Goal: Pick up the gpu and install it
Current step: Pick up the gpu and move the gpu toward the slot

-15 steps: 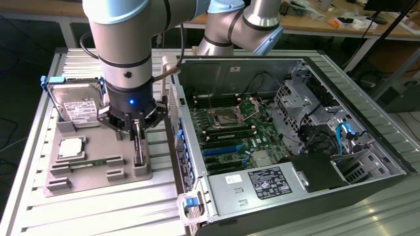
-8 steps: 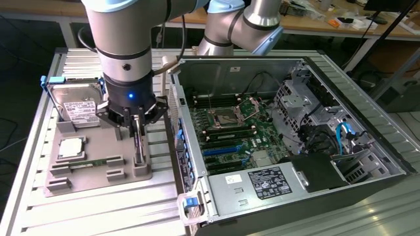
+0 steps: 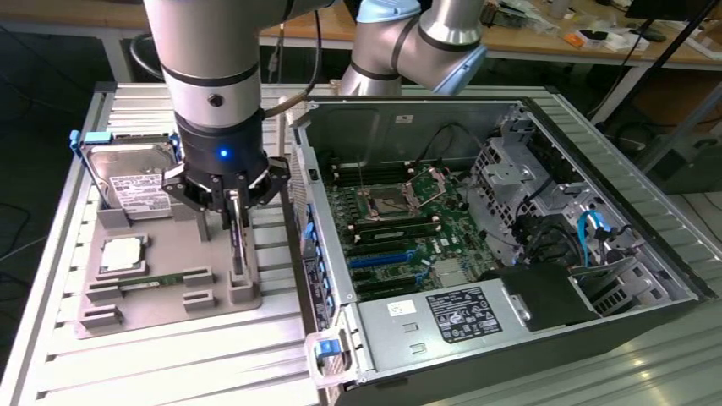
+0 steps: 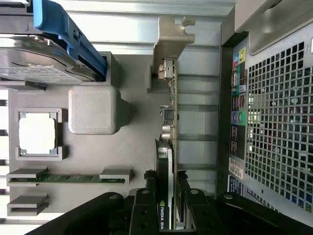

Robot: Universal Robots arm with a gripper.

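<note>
**Q:** so where's the gpu (image 3: 238, 254) (image 4: 168, 122) at right now?

**A:** It's standing on edge in its slot in the grey parts tray (image 3: 169, 298) (image 4: 132, 147), along the tray edge nearest the open PC case (image 3: 451, 110) (image 4: 274, 122). In the wrist view its metal bracket end points away from the gripper.

**Q:** and the gripper (image 3: 233, 222) (image 4: 166, 178)?

**A:** Straight above it, with the fingers (image 4: 150, 196) clamped on either face of the card. The hard drive (image 3: 135, 178) (image 4: 34, 68), CPU (image 3: 122, 254) (image 4: 37, 133) and green memory stick (image 3: 152, 281) (image 4: 63, 179) sit in the same tray on the slatted table (image 3: 169, 364).
</note>
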